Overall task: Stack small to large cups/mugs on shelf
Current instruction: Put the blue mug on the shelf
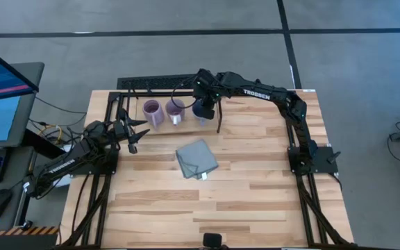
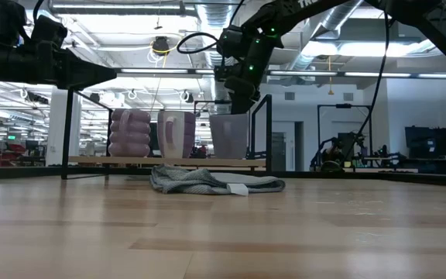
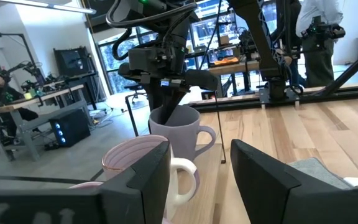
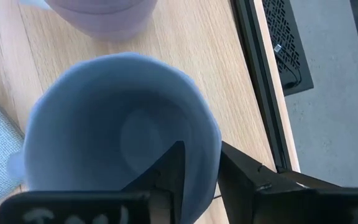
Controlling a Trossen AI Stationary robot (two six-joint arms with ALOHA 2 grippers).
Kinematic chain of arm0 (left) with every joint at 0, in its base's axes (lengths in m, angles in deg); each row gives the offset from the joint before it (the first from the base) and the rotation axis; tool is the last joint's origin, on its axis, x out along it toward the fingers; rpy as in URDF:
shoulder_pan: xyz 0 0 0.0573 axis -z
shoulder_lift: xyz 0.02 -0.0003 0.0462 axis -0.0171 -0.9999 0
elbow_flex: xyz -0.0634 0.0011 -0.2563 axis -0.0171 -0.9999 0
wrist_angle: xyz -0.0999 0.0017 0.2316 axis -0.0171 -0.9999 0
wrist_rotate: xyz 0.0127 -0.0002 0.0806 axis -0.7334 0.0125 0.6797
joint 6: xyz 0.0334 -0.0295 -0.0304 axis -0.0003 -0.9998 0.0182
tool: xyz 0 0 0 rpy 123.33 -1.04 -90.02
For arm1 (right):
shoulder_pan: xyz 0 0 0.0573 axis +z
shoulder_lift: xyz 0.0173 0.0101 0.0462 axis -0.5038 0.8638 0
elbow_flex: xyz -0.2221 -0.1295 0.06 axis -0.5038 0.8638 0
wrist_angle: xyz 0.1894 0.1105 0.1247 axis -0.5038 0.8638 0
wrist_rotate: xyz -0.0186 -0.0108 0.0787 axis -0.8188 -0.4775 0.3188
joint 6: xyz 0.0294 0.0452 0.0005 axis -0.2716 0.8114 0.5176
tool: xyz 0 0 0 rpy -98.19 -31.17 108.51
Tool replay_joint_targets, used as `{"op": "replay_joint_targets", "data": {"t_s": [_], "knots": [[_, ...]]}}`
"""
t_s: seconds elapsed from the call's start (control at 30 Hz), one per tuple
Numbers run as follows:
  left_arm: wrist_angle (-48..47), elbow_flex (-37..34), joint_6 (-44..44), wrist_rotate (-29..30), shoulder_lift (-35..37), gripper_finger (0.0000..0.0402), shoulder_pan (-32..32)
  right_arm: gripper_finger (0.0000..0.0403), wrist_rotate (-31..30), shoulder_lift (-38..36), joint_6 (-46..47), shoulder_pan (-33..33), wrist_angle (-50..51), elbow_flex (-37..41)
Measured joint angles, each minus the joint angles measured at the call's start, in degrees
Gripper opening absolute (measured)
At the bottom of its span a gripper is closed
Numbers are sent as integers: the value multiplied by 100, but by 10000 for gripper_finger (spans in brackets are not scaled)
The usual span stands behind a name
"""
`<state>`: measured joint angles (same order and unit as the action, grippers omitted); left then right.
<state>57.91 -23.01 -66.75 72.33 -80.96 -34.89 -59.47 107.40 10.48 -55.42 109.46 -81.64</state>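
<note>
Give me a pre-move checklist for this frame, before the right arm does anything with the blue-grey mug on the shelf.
1. Right gripper on the blue-grey mug: ok, one finger inside the rim and one outside.
2. Mug lifted or resting on the shelf: cannot tell; in the low view its base sits about level with the board.
3. The other mugs: ok, the light purple mug and the darker purple mug stand upright beside it.
4. Left gripper: ok, open, holding nothing, short of the shelf.
5. Folded cloth: ok, on the tabletop, off the shelf.
</note>
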Motion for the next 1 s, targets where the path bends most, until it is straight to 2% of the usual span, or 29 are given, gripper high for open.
{"op": "replay_joint_targets", "data": {"t_s": [0.57,1.0], "knots": [[-4,0,44,2,-2,162,0,190,0,0,4,-4,-101,0],[-4,0,45,4,-2,162,0,215,-31,0,8,-11,-96,0]]}}
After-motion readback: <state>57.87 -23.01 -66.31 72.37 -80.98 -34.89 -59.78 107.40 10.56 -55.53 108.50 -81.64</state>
